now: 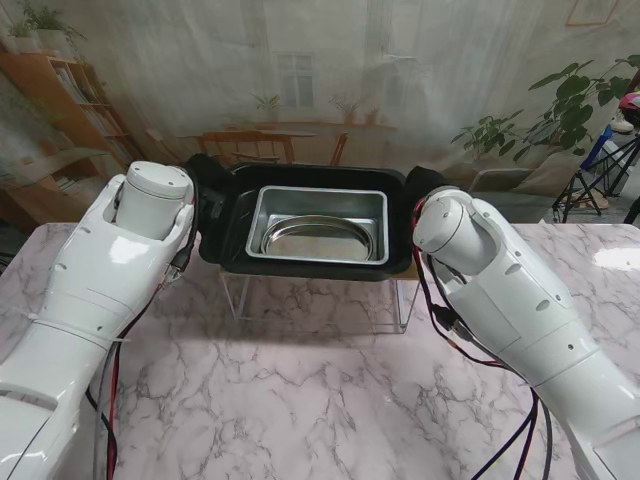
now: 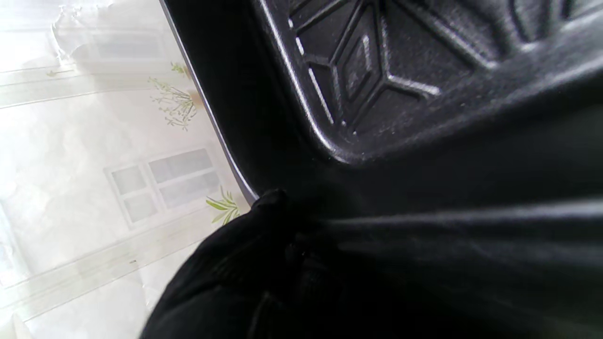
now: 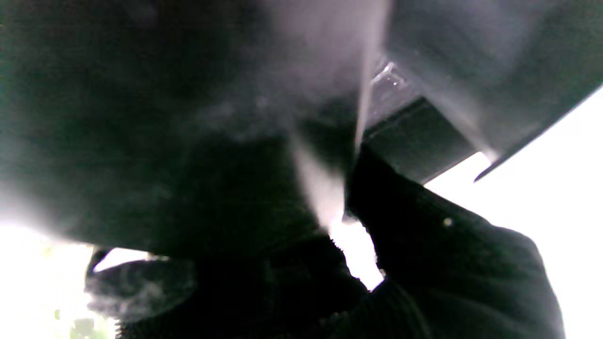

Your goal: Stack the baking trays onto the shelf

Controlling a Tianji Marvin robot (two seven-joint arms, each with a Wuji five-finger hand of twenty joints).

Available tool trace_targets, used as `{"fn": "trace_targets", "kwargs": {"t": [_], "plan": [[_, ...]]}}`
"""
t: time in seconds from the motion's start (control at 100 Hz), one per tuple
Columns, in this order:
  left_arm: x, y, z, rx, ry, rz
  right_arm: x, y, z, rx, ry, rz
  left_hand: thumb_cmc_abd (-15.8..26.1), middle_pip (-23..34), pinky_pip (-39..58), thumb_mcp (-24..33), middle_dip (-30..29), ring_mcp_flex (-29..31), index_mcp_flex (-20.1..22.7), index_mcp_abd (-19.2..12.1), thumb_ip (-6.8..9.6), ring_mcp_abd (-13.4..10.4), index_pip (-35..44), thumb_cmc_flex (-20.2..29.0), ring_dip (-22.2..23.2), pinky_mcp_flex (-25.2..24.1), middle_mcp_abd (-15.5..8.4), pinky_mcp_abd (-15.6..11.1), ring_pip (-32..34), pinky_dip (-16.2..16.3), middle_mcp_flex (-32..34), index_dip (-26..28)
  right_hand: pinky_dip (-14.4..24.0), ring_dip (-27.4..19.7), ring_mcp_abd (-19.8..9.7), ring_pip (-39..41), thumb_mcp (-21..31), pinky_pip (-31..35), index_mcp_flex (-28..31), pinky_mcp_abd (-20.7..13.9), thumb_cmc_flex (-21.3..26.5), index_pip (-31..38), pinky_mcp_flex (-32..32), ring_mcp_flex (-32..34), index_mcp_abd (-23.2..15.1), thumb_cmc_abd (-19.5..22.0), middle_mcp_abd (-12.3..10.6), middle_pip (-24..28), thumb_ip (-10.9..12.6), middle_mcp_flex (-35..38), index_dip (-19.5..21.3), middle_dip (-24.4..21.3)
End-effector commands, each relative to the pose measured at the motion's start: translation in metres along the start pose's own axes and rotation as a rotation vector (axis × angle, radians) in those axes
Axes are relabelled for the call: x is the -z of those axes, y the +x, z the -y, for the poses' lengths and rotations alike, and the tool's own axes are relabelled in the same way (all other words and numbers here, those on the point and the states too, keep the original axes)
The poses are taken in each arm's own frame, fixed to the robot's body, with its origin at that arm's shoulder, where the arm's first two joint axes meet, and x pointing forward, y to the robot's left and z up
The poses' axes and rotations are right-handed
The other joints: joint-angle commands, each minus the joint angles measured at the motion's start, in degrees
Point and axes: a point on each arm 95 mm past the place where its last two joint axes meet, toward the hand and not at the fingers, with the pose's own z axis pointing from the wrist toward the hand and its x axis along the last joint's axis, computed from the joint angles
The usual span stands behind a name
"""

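At black tray (image 1: 225, 235) ends, 2 hands, opening to let go.

The small tray (image 1: 317, 225) is shiny metal, and the big tray (image 1: 225, 225) around it is dull black with a bumpy pattern underneath. The table (image 1: 300, 390) looks like smooth, shiny marble. The shelf (image 1: 400, 300) legs look clear like glass.

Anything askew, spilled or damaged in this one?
Nothing stands out. The black tray sits level on the clear shelf, with the steel trays nested squarely inside it. The left hand and right hand are letting go of its two ends. No spill or damage shows on the table.
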Motion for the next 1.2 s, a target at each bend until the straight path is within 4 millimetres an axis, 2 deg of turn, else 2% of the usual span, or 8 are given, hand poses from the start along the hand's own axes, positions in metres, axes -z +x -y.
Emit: {"fn": "trace_targets", "kwargs": {"t": [0.0, 0.05, 0.14, 0.26, 0.56, 0.85, 1.06, 1.19], "plan": [[0.002, 0.013, -0.013, 0.011, -0.065, -0.025, 0.003, 0.010, 0.003, -0.001, 0.004, -0.015, 0.02, -1.74, -1.98, -2.53, -2.03, -3.83, -0.30, -11.88, 2.24, -0.13, 0.45, 4.62, -0.69, -3.09, -6.59, -5.65, -2.79, 1.50, -5.57, -0.50, -7.00, -0.54, 3.38, -3.71, 0.09, -9.26, -2.56, 0.87, 5.35, 5.78, -1.38, 1.16, -18.27, 6.01, -2.67, -0.60, 4.13, -3.98, -2.32, -0.72], [0.000, 0.011, -0.013, 0.008, -0.071, -0.019, 0.004, 0.008, 0.004, 0.010, 0.007, -0.007, 0.39, -2.34, -2.78, -4.48, -3.07, -5.61, -1.79, -11.49, 2.87, -0.02, -0.58, 4.63, -1.26, -4.56, -5.92, -5.71, -3.72, 2.13, -7.30, -0.67, -7.35, -0.10, 3.91, -4.45, -6.00, -9.59, -4.17, 1.00, 4.24, 6.23, -3.02, -0.40, -17.59, 7.52, -2.50, -0.57, 5.28, -5.95, -3.89, -1.08], [-0.001, 0.009, -0.014, 0.012, -0.085, -0.009, 0.005, 0.006, 0.005, 0.007, 0.021, 0.005, 1.87, -4.29, -4.82, -9.72, -4.58, -9.33, -4.97, -11.15, 4.03, -0.26, -2.68, 4.63, -2.84, -8.02, -5.55, -5.97, -6.12, 2.50, -10.87, -1.40, -6.97, 0.36, 5.25, -4.75, -8.55, -10.25, -5.41, 2.30, 0.37, 3.76, -7.18, -4.29, -16.66, 8.68, -2.08, -0.77, 6.48, -9.33, -3.79, -1.00], [-0.003, 0.006, -0.015, 0.011, -0.101, 0.001, 0.007, 0.004, 0.005, -0.004, 0.029, 0.012, 3.45, -7.25, -7.59, -17.08, -7.49, -11.92, -7.03, -11.07, 6.21, -2.18, -4.01, 4.18, -6.23, -11.11, -5.08, -6.95, -9.40, 2.83, -13.89, -1.86, -4.95, 0.81, 6.29, -5.34, -8.40, -12.36, -5.86, 3.54, -10.39, -6.03, -15.64, -12.24, -16.06, 10.65, -2.02, -2.88, 11.54, -14.40, 4.20, -2.51], [-0.001, 0.005, -0.013, 0.027, -0.103, -0.008, 0.011, -0.003, 0.001, -0.054, 0.026, 0.015, 3.73, -12.36, -16.87, -24.09, -12.29, -22.08, -15.31, -11.75, 5.82, -1.34, -8.21, -5.87, -11.71, -18.96, -6.14, -7.12, -14.42, -0.50, -25.17, -7.44, -0.07, -0.73, 5.68, -12.07, -17.02, -21.70, -13.27, 5.84, -23.76, -10.72, -36.75, -32.17, -18.01, 14.76, -3.74, -7.30, 11.11, -24.23, 5.85, -5.33], [0.003, 0.005, -0.005, 0.026, -0.104, -0.031, 0.018, -0.006, -0.008, -0.096, 0.000, 0.004, 2.22, -17.26, -24.15, -24.03, -13.57, -27.77, -21.75, -13.22, 4.40, -2.56, -9.92, -16.00, -13.28, -25.24, -8.29, -6.38, -18.95, -3.53, -30.91, -8.67, -3.36, -7.17, 5.02, -27.55, -21.73, -34.19, -17.75, 8.46, -29.03, -12.35, -48.38, -42.10, -19.07, 17.50, -5.64, -11.53, 10.90, -30.94, 5.14, -8.53], [0.005, 0.003, 0.003, 0.021, -0.098, -0.032, 0.023, -0.014, -0.016, -0.104, -0.027, -0.001, 2.34, -18.12, -36.21, -24.14, -14.98, -30.31, -27.87, -16.81, 4.05, -3.35, -12.97, -19.74, -14.33, -26.53, -10.84, 1.99, -23.19, -5.14, -37.22, -11.29, -6.57, -13.83, 5.41, -40.12, -23.64, -43.05, -19.51, 7.94, -28.27, -12.94, -53.80, -47.74, -20.75, 17.54, -7.12, -16.09, 11.33, -33.83, 4.65, -12.51], [0.006, 0.002, 0.009, 0.020, -0.082, -0.039, 0.027, -0.020, -0.020, -0.101, -0.041, -0.007, 2.35, -18.33, -41.37, -24.16, -15.91, -31.26, -27.86, -17.76, 3.99, -3.86, -12.85, -20.61, -14.77, -26.37, -11.77, 2.91, -24.47, -5.02, -38.24, -12.03, -7.33, -15.82, 4.54, -43.98, -24.26, -45.90, -20.74, 6.54, -28.04, -13.93, -55.85, -50.15, -22.13, 17.51, -8.16, -18.34, 11.46, -35.37, 3.98, -13.88]]}}
